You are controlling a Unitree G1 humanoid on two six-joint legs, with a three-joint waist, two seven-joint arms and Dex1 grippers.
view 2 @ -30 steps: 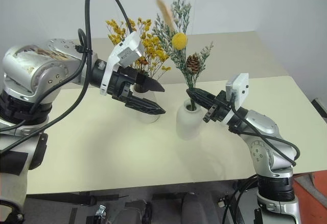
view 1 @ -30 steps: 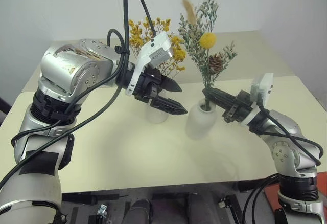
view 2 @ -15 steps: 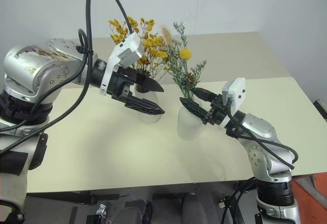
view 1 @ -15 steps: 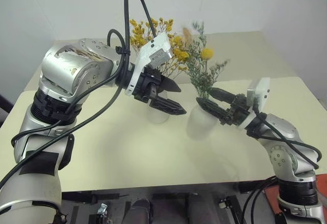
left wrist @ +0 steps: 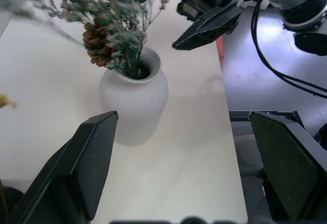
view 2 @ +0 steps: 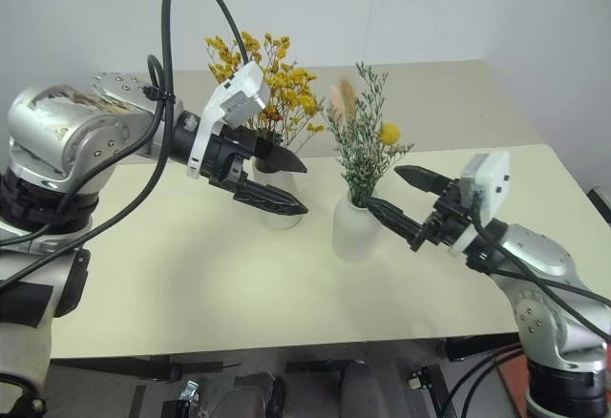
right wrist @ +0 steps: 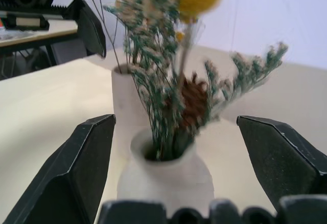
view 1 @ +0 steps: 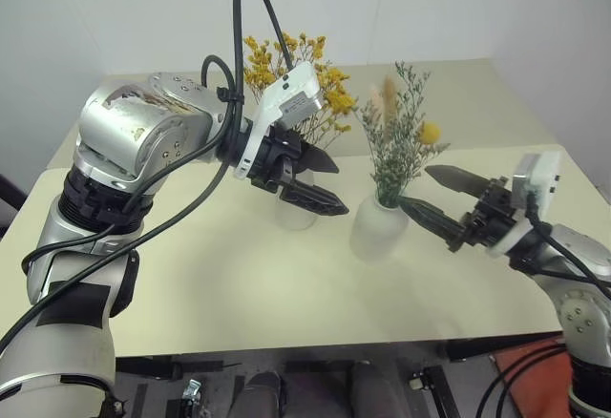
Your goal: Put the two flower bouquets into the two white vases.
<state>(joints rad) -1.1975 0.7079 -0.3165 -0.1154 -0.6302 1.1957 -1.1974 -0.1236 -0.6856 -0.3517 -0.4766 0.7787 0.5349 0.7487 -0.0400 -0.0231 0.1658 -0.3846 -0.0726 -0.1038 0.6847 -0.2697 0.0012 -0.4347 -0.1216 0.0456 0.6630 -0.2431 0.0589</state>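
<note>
Right gripper [view 1: 441, 195] jaws apart, empty, beside squat white bulb vase [view 1: 378, 230] holding green wispy bouquet [view 1: 393, 141]. Left gripper [view 1: 320, 181] jaws apart, empty, near tall white vase [view 1: 292, 210] with yellow-orange bouquet [view 1: 296, 79], stems probably seated. Both 2 placed; next: retract arms clear.

We see a matt, smooth squat white vase [left wrist: 134, 97] on a smooth, matt cream table [view 1: 220, 294]. Beside that vase, the left gripper [view 1: 320, 184] has matt black plastic-looking fingers [left wrist: 92, 152].
</note>
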